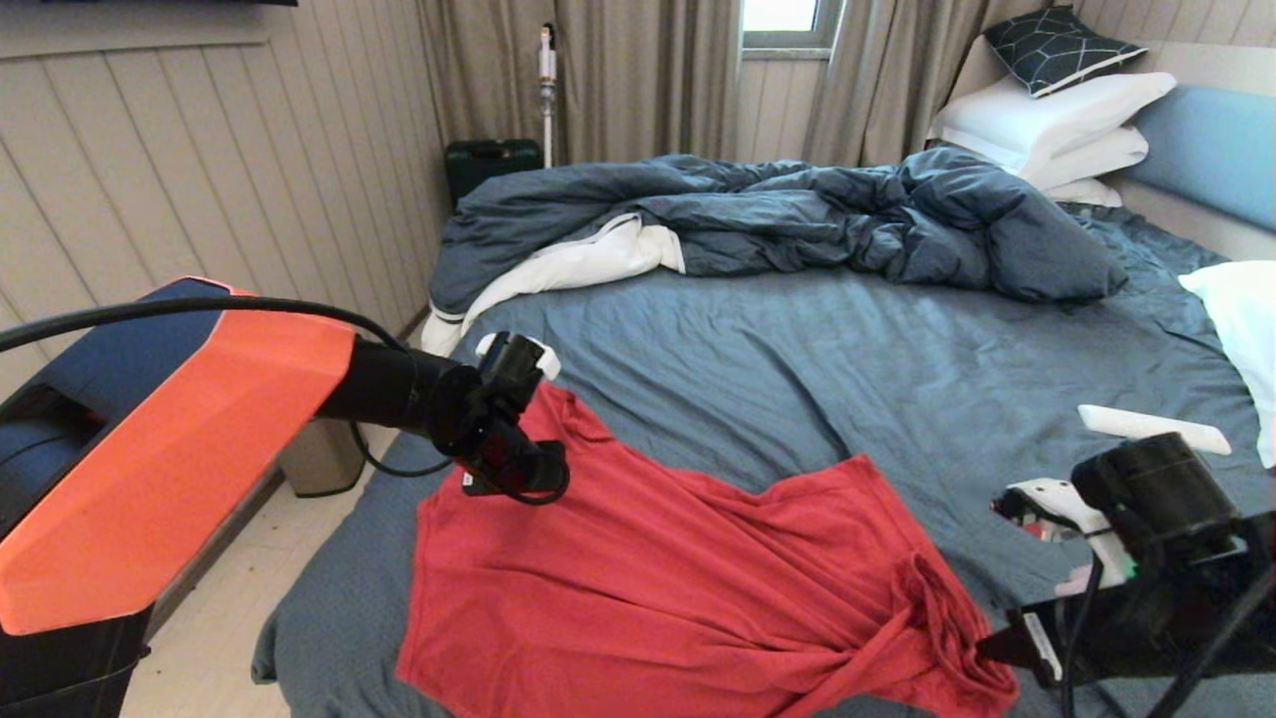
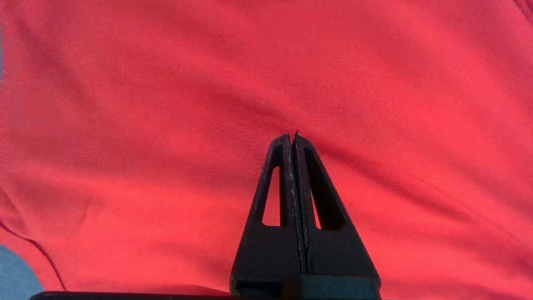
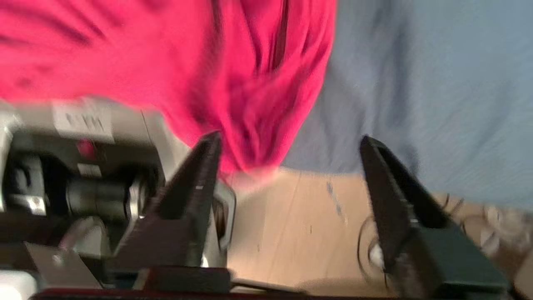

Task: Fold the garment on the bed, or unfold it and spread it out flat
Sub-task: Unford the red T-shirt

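Observation:
The garment (image 1: pixel 678 588), a plain red T-shirt, lies spread over the near part of the bed (image 1: pixel 847 359), with its near right corner bunched into folds (image 1: pixel 937 618). My left gripper (image 1: pixel 518 477) is at the shirt's far left part. In the left wrist view the left gripper (image 2: pixel 293 134) is shut with its tips in the red cloth (image 2: pixel 166 125), and creases run out from them. My right gripper (image 1: pixel 1002 643) is at the bunched corner by the bed's near edge. In the right wrist view the right gripper (image 3: pixel 289 139) is open, with the red cloth (image 3: pixel 250 83) just beyond one finger and nothing between the fingers.
A rumpled dark blue duvet (image 1: pixel 797 214) lies across the far side, with white pillows (image 1: pixel 1057 120) at the headboard and another (image 1: pixel 1246 329) at the right edge. A white oblong object (image 1: pixel 1146 427) lies near my right arm. A bin (image 1: pixel 319 459) stands on the floor at the left.

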Available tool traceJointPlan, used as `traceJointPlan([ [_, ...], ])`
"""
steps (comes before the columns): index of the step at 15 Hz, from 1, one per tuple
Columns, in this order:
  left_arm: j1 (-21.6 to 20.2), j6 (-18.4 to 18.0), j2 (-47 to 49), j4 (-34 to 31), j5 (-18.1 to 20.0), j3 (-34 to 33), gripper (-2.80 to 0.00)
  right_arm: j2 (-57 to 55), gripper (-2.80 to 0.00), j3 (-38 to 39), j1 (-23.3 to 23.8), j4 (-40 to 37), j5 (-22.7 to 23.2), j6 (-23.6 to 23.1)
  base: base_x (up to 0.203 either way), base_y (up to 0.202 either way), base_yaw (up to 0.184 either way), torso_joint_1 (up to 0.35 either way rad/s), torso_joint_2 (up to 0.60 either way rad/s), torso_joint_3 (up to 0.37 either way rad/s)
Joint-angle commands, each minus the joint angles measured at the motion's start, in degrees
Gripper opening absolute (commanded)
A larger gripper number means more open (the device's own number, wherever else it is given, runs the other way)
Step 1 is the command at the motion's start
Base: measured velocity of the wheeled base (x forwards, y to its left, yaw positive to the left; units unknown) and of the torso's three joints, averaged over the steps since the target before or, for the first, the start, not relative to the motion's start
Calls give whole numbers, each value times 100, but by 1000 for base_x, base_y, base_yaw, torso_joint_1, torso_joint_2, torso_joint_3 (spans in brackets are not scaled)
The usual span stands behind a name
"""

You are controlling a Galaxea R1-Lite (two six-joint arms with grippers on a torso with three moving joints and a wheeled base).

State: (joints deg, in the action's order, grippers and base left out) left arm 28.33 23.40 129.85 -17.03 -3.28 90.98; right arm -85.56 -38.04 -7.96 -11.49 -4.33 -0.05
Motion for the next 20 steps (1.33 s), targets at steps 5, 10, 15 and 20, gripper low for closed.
traceJointPlan([
  [5, -3, 10, -293, -22, -12, -43, -280, -374, 0, -1326, 405, -16, 3, -7, 0, 0, 0, 0, 0, 0],
  [10, -11, -5, -347, 4, -43, -80, -280, -1698, -280, -2179, 776, 28, 155, 18, 0, 0, 0, 0, 0, 0],
  [15, -250, -87, -438, 42, -63, 28, -280, -2498, -280, -3003, 835, 33, 431, 21, 0, 0, 0, 0, 0, 0],
  [20, -389, -116, -423, 42, -62, 131, -280, -3105, 0, -3500, 794, 58, 415, 31, 0, 0, 0, 0, 0, 0],
])
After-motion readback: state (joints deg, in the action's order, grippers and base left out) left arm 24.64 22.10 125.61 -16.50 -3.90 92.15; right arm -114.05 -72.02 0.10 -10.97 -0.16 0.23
